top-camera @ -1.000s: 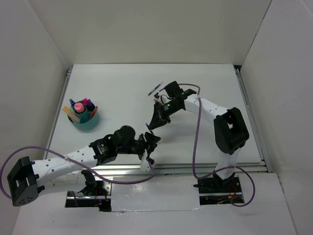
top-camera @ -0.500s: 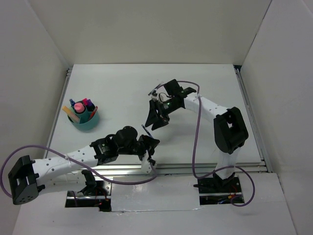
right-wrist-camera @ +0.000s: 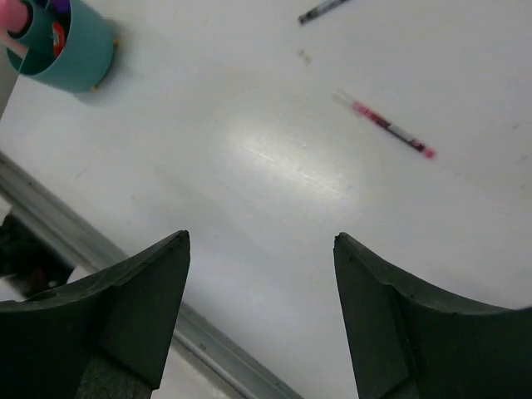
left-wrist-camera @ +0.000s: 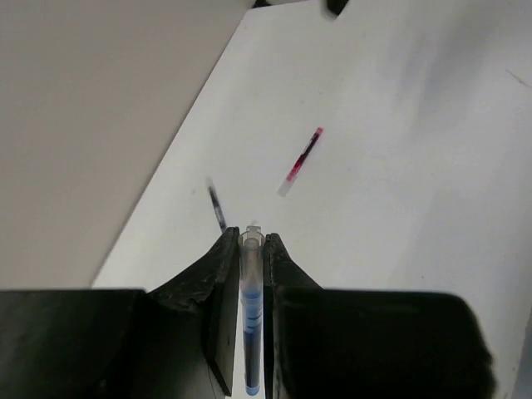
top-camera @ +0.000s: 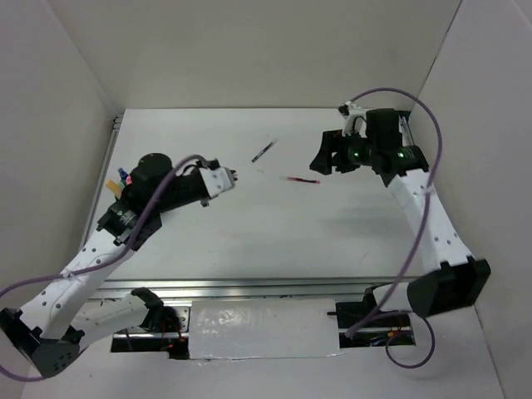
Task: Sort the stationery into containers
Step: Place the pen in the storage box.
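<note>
Left tool (left-wrist-camera: 249, 241) of mine clamps the clear tube (left-wrist-camera: 251, 270) above the bench (left-wrist-camera: 399, 166); my right tool (right-wrist-camera: 259, 243) hangs wide apart near the red pen (right-wrist-camera: 386, 126), lying toward the bench's far edge.

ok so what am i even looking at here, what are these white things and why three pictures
Two white robot arms are bolted at the near edge of the table. One picture looks down from above; the other two come from a camera on each wrist, so that arm's own end shows at the bottom. On the table lie a red pen and a dark pen, and a teal cup holds markers. The left arm has its fingers shut on a clear tube with blue inside. The right arm has its fingers open, holding nothing.
</note>
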